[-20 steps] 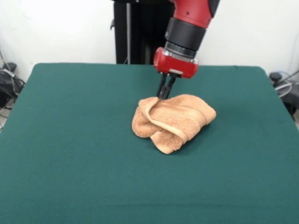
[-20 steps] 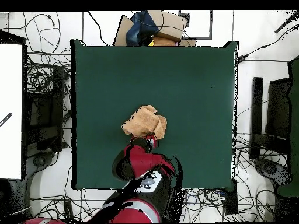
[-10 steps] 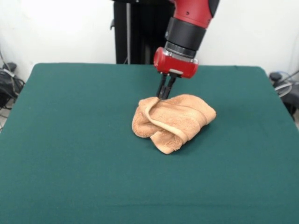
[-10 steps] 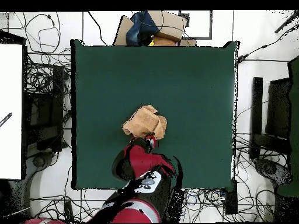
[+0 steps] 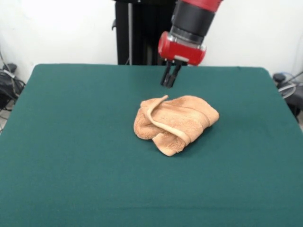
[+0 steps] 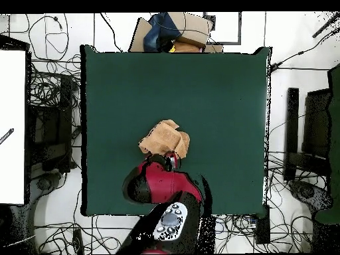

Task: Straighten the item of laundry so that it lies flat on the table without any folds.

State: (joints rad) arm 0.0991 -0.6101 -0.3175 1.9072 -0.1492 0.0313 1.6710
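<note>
Towel (image 5: 175,123) sits a little past the middle of the table (image 5: 71,156) in my front view, bunched into a rumpled heap with several layers rolled over one another, so nothing about it is flat yet. I see a hemmed edge curling up along its upper left side, rising to a small raised point at the back, and a thick rolled lip running down the front toward the nearest corner. From overhead, the towel (image 6: 165,140) lies just ahead of the arm's wrist, well inside the table (image 6: 219,86) on all sides.

My gripper (image 5: 169,80) hangs above the table just behind the heap, clear of the cloth and holding nothing; its two dark fingers (image 5: 166,79) look pressed close together, with barely a gap between them.

I judge this terry as light, soft and limp: it will drape and drag, not slide as one piece, and the green cloth likely grips it a bit. A pinch in the middle would only lift the whole bundle. I would rather take the raised hem point at the back, a single layer if I can isolate it, and draw it outward low over the table so the folds peel open.
</note>
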